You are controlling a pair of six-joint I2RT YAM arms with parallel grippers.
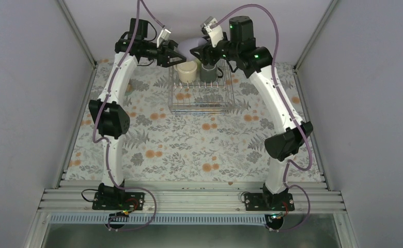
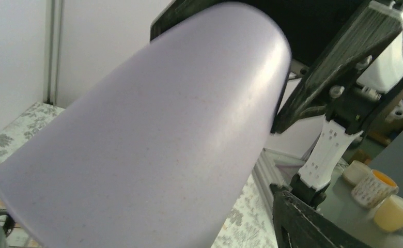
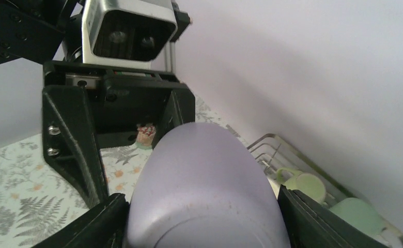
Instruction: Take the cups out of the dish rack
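Lavender cup (image 2: 153, 134) fills our left wrist view, hiding most else; our right claw (image 3: 207, 225) pinches it, our left claw (image 1: 180, 57) spread at its far end.

You're looking at a lavender cup (image 2: 153, 134) with a smooth, matt, faintly speckled skin, ceramic by the look, between the matt black plastic fingers (image 3: 86, 225) of the right gripper (image 3: 202, 195). Near the worktop's far edge the dish rack (image 1: 199, 107) is thin, bright metal wire, and the floral cloth (image 1: 189, 150) under it looks flat and matt
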